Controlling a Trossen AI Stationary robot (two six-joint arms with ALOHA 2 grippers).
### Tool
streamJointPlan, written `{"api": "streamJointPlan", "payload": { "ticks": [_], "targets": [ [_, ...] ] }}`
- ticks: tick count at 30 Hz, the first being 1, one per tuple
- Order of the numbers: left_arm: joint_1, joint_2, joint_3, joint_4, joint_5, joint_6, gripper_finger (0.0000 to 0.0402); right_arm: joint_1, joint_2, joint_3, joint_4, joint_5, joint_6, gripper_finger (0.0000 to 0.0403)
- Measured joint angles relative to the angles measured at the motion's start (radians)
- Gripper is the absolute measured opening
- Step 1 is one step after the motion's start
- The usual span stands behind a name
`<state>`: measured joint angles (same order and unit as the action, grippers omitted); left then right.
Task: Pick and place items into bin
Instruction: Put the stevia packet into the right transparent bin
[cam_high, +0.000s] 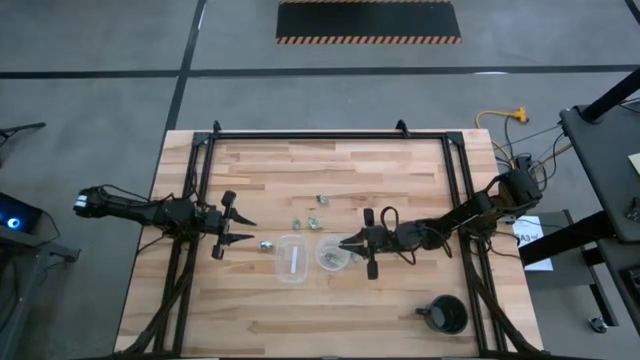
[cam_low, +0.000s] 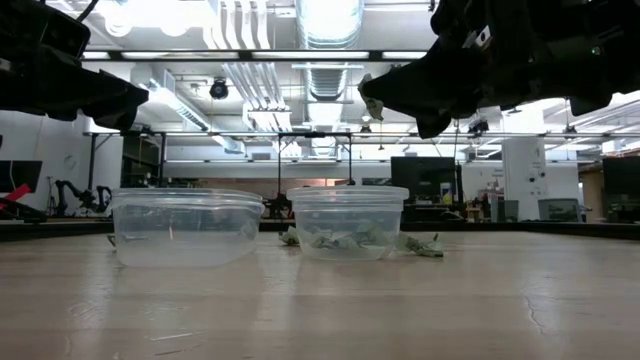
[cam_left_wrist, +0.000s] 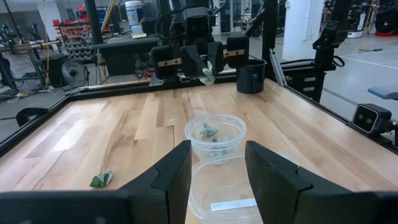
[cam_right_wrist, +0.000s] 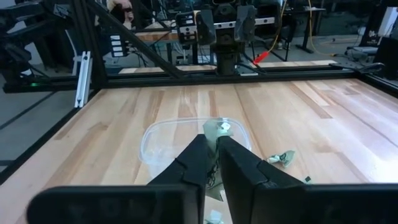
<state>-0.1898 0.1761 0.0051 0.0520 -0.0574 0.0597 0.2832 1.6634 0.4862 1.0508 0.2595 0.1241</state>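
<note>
The items are tiny pale green and silvery pieces. Some lie in a clear round cup. Others lie loose on the table: one near my left gripper, a pair and one farther off. A second clear cup holds only a white strip. My right gripper hangs over the cup with pieces, shut on one piece. My left gripper hovers open to the left of both cups, touching nothing. My right gripper pinches one pale green piece between its two fingertips. The fingers come from the table's right, about level. The piece is lifted clear and sits above the rim of the cup that holds pieces.
A black mug-like object stands near the table's near right corner. A black frame rail runs along the far edge, and struts run down both sides. Bare wood lies toward the near edge.
</note>
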Motion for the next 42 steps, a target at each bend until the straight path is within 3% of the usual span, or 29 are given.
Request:
{"api": "streamJointPlan", "payload": {
  "ticks": [14, 22, 28, 36, 42],
  "targets": [
    [0.0, 0.0, 0.0, 0.0, 0.0, 0.0, 0.0135, 0.0, 0.022, 0.001, 0.005, 0.003, 0.009, 0.0138],
    [0.0, -0.001, 0.0, -0.001, 0.0, 0.0, 0.0135, 0.0, 0.087, 0.061, 0.0, 0.003, -0.003, 0.0178],
    [0.0, 0.0, 0.0, 0.0, 0.0, 0.0, 0.0135, 0.0, 0.126, 0.091, -0.004, 0.003, -0.035, 0.0184],
    [0.0, -0.002, 0.0, -0.001, 0.0, 0.0, 0.0135, 0.0, 0.127, 0.084, -0.009, 0.004, -0.03, 0.0163],
    [0.0, 0.0, 0.0, 0.0, 0.0, 0.0, 0.0135, 0.0, 0.109, 0.082, -0.106, 0.004, -0.03, 0.015]
  ]
}}
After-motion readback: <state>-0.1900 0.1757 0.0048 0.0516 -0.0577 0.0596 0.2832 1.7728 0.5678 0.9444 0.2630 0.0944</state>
